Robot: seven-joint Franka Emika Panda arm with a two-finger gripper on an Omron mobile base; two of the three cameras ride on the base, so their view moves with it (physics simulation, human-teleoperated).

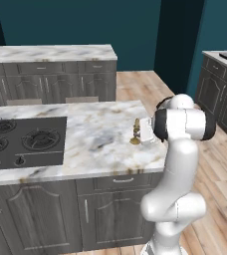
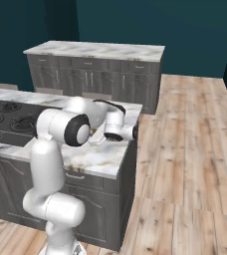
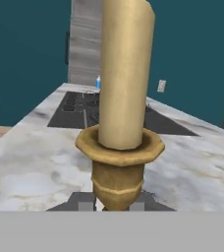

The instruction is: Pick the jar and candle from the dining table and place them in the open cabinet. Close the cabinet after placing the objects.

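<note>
A: Where do the two base views sit?

B: Behind the arm, one to its left and one to its right, both looking forward and down over the dining table point(image 1: 100, 134). They share its marble corner and the cooktop point(image 1: 23, 142).

A: And the hand view?

B: Very low and very near the candle point(image 3: 121, 113), facing along the tabletop toward the cooktop, probably almost level.

Behind my island I see a second marble counter point(image 1: 51, 52) on dark base cabinets point(image 1: 51, 82). Light wood floor point(image 2: 185, 149), teal walls point(image 2: 150, 22). Small blue bottle point(image 3: 98, 82) far back.
</note>
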